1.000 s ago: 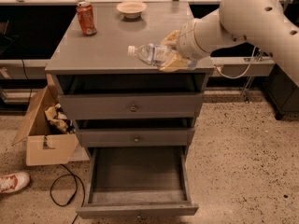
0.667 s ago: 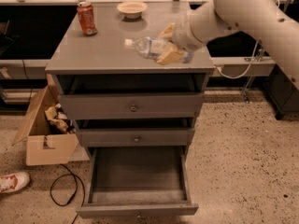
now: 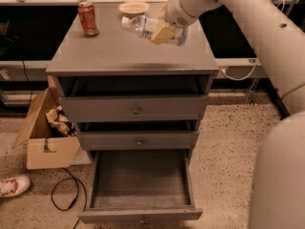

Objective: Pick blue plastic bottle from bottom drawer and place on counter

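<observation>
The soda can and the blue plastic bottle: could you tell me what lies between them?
Only bare counter, in the camera view. The gripper, over the counter's back right, holds the blue plastic bottle; the soda can stands left.

Looks like a lab to us: speckled floor [image 3: 233,142], junk-filled cardboard box [image 3: 40,144] at 9 o'clock, end effector [image 3: 164,31] gripping the blue plastic bottle [image 3: 139,25] at 12.

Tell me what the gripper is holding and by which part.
The gripper, over the back of the counter, holds the blue plastic bottle sideways by its body, toward the base; the white cap end sticks out free.
</observation>
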`<state>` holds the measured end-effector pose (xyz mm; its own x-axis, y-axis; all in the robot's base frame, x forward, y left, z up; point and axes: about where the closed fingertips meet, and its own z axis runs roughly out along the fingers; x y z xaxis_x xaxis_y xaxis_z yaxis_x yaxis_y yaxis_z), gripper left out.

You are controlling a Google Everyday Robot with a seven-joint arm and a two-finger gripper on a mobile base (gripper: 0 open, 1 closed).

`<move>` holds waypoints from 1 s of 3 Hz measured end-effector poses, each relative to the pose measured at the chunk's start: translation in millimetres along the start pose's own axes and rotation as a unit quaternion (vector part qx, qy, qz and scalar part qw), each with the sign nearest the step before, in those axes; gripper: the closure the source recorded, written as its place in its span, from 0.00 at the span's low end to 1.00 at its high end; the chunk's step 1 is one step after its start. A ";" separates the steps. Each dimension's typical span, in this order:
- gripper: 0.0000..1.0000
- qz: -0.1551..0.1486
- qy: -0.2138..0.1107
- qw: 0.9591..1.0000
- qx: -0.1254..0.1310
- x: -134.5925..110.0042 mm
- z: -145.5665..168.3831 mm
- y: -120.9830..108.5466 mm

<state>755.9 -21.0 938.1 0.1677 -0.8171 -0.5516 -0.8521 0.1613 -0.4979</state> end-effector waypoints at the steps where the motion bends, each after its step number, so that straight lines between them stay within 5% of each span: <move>1: 1.00 0.050 0.027 0.998 0.013 17.7 22.8 -20.3; 2: 1.00 0.094 0.040 0.995 0.013 32.8 45.3 -31.0; 3: 0.84 0.119 0.039 0.992 0.009 40.5 62.4 -39.2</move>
<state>827.1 -25.8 893.5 -0.0766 -0.7951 -0.6016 -0.8541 0.3636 -0.3718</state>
